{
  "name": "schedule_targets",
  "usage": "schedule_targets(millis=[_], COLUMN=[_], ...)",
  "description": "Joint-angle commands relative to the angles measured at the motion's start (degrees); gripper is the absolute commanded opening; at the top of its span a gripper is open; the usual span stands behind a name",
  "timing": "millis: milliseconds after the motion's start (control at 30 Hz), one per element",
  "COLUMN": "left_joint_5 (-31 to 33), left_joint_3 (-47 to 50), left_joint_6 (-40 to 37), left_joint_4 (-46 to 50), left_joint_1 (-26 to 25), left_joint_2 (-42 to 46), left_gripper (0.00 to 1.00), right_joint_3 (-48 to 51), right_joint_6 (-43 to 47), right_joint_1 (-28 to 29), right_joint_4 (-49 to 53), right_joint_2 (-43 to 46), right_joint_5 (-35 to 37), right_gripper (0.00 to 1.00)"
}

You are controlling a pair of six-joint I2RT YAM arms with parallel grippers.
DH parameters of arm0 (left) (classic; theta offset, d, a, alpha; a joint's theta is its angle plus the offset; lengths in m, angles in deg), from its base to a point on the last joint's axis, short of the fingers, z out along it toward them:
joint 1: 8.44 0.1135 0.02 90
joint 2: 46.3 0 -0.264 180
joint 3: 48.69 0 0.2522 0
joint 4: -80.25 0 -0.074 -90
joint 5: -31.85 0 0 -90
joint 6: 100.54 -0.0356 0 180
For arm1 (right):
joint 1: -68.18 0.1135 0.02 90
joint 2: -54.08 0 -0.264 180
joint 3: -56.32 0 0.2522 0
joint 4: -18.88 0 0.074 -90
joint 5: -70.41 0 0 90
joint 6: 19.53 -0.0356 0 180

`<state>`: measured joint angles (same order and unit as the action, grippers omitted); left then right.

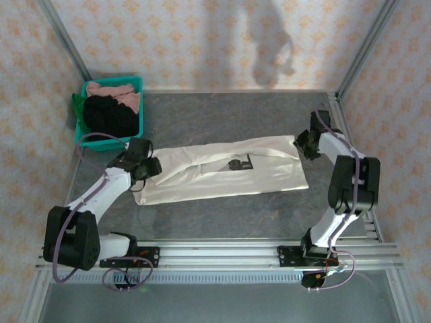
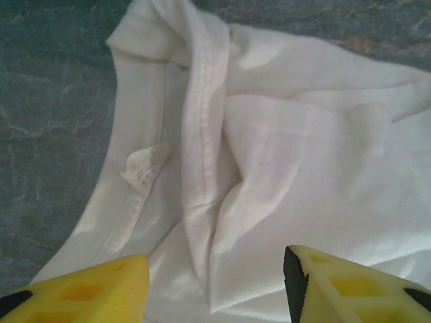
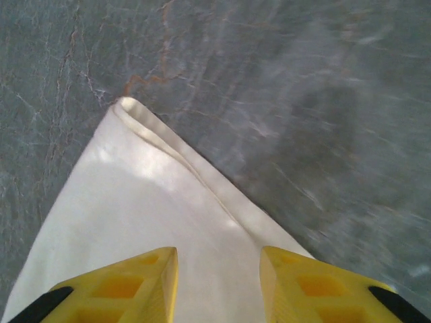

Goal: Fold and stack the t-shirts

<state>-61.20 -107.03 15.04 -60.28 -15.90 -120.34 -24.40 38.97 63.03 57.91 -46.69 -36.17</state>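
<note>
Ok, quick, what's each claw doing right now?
Left claw: open, over the cream t-shirt, holding nothing.
Right claw: open, over its corner, holding nothing.

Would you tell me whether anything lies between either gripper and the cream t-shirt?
Nothing visible does. The left gripper is open just above the cream t-shirt at its collar, the right gripper open above one corner.

Cream t-shirt under jaws: soft matt cloth (stitched hem). Table beyond: smooth, marbled grey. Left gripper: yellow plastic.
</note>
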Motion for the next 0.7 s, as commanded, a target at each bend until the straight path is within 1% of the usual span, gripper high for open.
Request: schedule_targets(millis=[0,67,167,267,367,400,500,533,600,667], left_joint_5=[-2.5,-4.2,-5.3,-5.1,-4.5,-3.5,1.6,1.7,0.3,-0.5], left_joint_3=[-7.2,-8.6,-9.4,-9.8,-8.1,-7.3,-5.3,-4.8,-4.0,-3.9], left_joint_6=[-1.0,-0.6,-0.5,-1.6,-1.3,-0.9,1.3,1.8,2.6,2.8], left_joint_4=[1.8,1.1,-0.1,1.3,2.0,2.5,4.6,4.7,4.1,4.3], left_joint_1=[-0.1,-0.7,-1.3,-2.3,-2.7,-2.7,-1.7,-0.9,0.5,0.4], left_joint_2=[-7.4,-11.0,-13.8,-14.7,-13.9,-13.6,-13.5,-13.3,-12.5,-10.9], left_gripper=[0.56,0.57,0.62,0.62,0.56,0.52,0.3,0.27,0.24,0.25], right_joint_3=[-2.5,-0.3,3.4,6.3,8.6,9.3,10.2,10.3,10.1,10.2], right_joint_6=[-0.1,-0.1,0.7,2.4,4.6,5.0,6.3,6.6,6.5,6.3], right_joint_1=[3.6,4.9,4.9,5.0,5.0,5.0,5.0,4.9,4.6,4.4], right_joint_4=[1.0,0.5,-0.5,-0.2,1.0,1.7,3.4,3.9,4.7,4.8], right_joint_2=[-3.5,-3.2,-2.6,-0.4,1.6,2.2,3.6,4.0,5.3,7.1], right_joint_5=[0.0,2.7,2.5,3.2,4.5,5.1,7.1,7.8,8.4,8.2], right_gripper=[0.38,0.39,0.39,0.36,0.29,0.28,0.25,0.25,0.25,0.26])
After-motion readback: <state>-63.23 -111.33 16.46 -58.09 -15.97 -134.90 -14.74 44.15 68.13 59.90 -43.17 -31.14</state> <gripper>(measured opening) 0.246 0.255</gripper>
